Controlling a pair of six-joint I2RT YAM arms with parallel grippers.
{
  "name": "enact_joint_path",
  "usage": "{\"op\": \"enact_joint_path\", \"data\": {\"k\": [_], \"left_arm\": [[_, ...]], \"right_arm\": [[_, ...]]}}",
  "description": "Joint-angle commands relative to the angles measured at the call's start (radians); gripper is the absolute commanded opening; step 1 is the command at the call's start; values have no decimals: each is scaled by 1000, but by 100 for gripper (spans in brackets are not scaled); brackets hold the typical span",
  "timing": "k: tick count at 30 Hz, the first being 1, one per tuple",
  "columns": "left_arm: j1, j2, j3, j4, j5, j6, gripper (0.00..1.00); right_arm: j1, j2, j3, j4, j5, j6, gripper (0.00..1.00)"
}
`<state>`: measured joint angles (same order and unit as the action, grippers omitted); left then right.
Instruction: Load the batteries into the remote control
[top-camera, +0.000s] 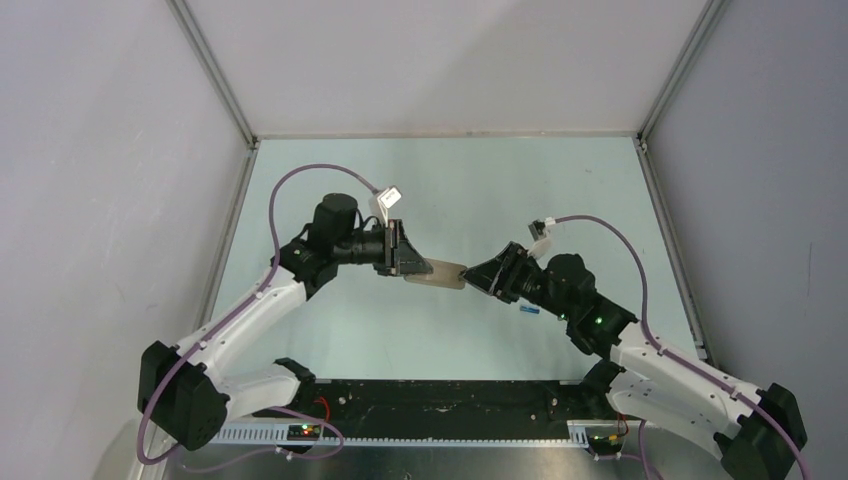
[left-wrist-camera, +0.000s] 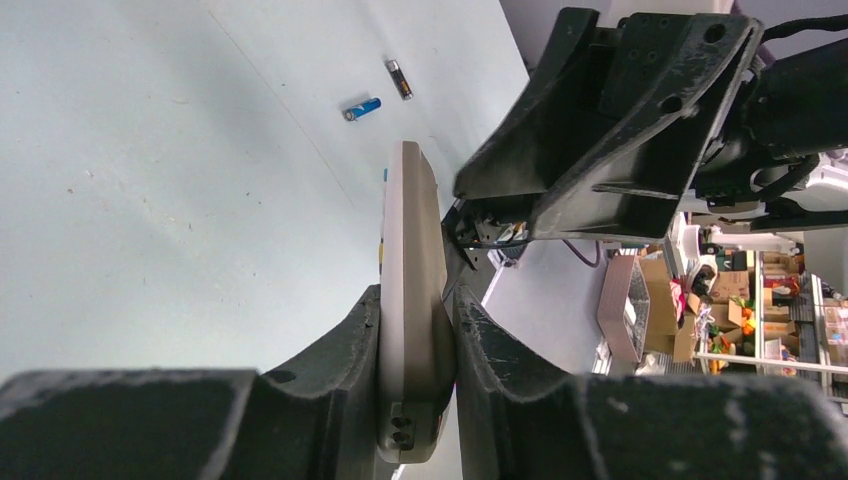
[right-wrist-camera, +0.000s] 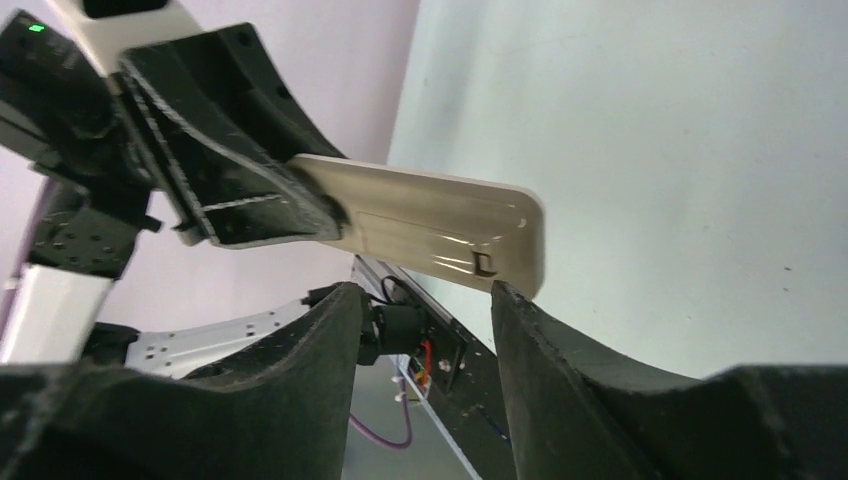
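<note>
Black jaws of the left gripper (left-wrist-camera: 417, 320) fill the bottom of the left wrist view. They are clamped narrow on one end of the remote control (left-wrist-camera: 410, 230), which stands edge-on toward twelve o'clock. Beyond its tip, at eleven o'clock, the blue battery (left-wrist-camera: 362, 108) and the dark battery (left-wrist-camera: 399, 79) lie on the pale surface (left-wrist-camera: 150, 200), well apart from the remote. The right gripper (left-wrist-camera: 480, 205) looms at two o'clock, near the remote's free end.

Right wrist view: the right jaws stand partly spread with nothing between them. The remote's tan back hangs just beyond them at twelve o'clock, with its battery cover (right-wrist-camera: 420, 235) in place and the latch (right-wrist-camera: 483, 262) toward the jaws.

Top view: the two grippers meet mid-surface with the remote between them. The blue battery lies at four o'clock, beside the right arm.

Likely risk: the remote is gripped at one end only, so prying the latch could lever it until it twists or slips free. The loose batteries could also roll.
</note>
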<state>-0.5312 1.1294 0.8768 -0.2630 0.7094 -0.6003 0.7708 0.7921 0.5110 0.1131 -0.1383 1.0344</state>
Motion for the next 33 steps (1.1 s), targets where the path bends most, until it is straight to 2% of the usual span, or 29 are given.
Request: {"op": "enact_joint_path", "data": {"k": [1, 3, 8, 11, 33], "left_arm": [[-5, -8, 23, 8, 6, 27, 0], [-6, -7, 22, 8, 8, 27, 0], [-5, -1, 16, 8, 10, 24, 0], [-6, 0, 15, 7, 13, 21, 0], [-5, -12, -6, 7, 49, 13, 0]], "right_arm": [[9, 32, 39, -32, 19, -29, 57], [12, 46, 40, -7, 13, -32, 57], [15, 50, 40, 20, 20, -46, 43], [15, 48, 40, 14, 24, -42, 41], [16, 101, 40, 77, 8, -39, 38]]}}
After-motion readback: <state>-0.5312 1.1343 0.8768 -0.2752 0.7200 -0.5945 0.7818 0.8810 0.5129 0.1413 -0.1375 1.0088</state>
